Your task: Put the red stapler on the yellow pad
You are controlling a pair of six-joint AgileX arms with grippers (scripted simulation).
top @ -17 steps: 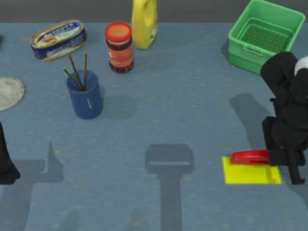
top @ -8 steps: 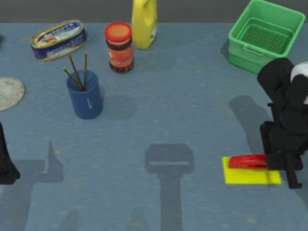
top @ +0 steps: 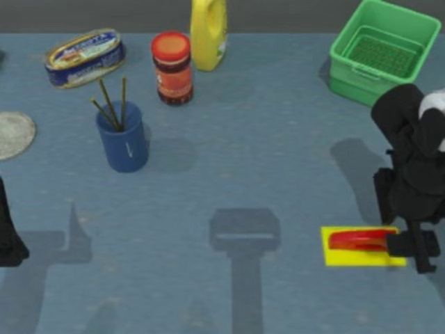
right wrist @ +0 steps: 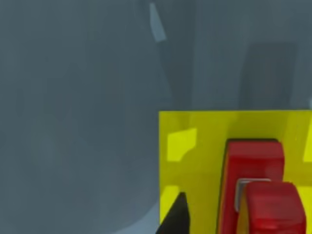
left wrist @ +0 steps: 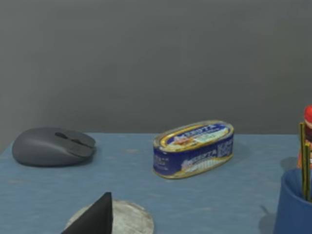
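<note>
The red stapler [top: 358, 240] lies lengthwise on the yellow pad [top: 348, 259] at the front right of the table. My right gripper [top: 405, 243] stands over the stapler's right end, open around it. In the right wrist view the stapler [right wrist: 253, 165] rests flat on the pad [right wrist: 195, 126], and only one dark fingertip [right wrist: 178, 214] shows beside it. My left gripper [top: 7, 243] is parked at the table's left edge, and only one fingertip [left wrist: 97, 217] of it shows in its wrist view.
A green basket [top: 348, 69] stands behind the right arm. A blue cup [top: 125, 142] with sticks, a red-lidded jar [top: 172, 66], a yellow bottle [top: 208, 31], a tin can [top: 85, 57] and a grey disc [top: 10, 133] occupy the back left. A grey mouse [left wrist: 53, 145] lies beyond the disc.
My right gripper has come down and slightly forward with the stapler, which went from hanging at the pad's back edge to lying on the pad. The left arm has not moved.
</note>
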